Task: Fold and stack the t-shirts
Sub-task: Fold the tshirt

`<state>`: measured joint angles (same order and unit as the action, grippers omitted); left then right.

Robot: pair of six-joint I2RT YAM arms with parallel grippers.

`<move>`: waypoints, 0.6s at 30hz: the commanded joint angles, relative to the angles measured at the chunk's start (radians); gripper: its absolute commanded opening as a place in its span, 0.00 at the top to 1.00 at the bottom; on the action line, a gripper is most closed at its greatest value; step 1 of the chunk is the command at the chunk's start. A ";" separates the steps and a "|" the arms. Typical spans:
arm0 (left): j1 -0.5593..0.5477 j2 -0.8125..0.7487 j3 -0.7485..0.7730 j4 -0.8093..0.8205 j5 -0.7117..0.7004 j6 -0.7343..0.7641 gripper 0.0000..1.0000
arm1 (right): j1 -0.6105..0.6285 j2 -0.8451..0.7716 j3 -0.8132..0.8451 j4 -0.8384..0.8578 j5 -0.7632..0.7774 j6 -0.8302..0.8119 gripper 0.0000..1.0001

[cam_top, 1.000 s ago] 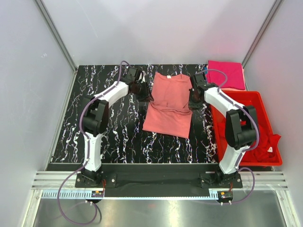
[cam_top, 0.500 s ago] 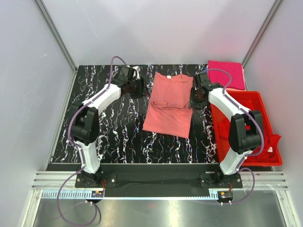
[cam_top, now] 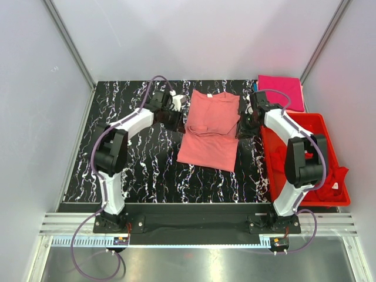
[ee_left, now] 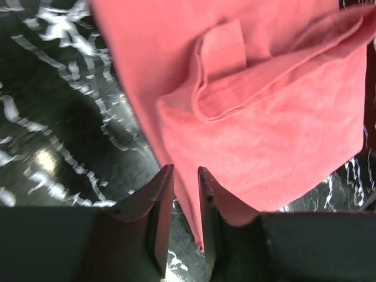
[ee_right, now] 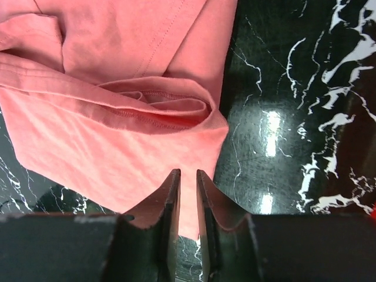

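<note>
A salmon-pink t-shirt (cam_top: 210,129) lies flat mid-table with its sleeves folded in and a crease across its middle. It also shows in the left wrist view (ee_left: 258,117) and the right wrist view (ee_right: 117,117). My left gripper (cam_top: 171,117) hovers at the shirt's left edge. Its jaws (ee_left: 185,171) stand a narrow slit apart and hold nothing. My right gripper (cam_top: 246,125) hovers at the shirt's right edge, its jaws (ee_right: 188,173) likewise nearly touching and empty. A folded magenta-pink t-shirt (cam_top: 281,93) lies at the back right. A red t-shirt (cam_top: 326,176) is crumpled in the bin.
A rigid red plastic bin (cam_top: 331,132) stands along the table's right side, close to my right arm. The black marbled table (cam_top: 141,164) is walled in by white panels on the left, back and right.
The left gripper has shifted slightly outward from the salmon shirt's side. The left wrist has swung round. The shirt itself lies as before.
</note>
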<state>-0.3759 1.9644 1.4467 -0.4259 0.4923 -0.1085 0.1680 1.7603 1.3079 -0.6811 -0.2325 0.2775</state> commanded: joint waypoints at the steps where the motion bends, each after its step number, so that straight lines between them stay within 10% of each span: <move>1: -0.040 0.053 0.046 -0.033 0.060 0.082 0.73 | 0.004 0.017 0.013 0.025 -0.033 0.008 0.76; 18: 0.038 0.140 0.221 0.151 0.014 -0.135 0.47 | -0.047 0.044 -0.001 0.120 -0.053 -0.060 0.48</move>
<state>-0.3882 2.1403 1.6421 -0.3943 0.5034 -0.1604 0.1471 1.8061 1.3083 -0.6346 -0.2340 0.2554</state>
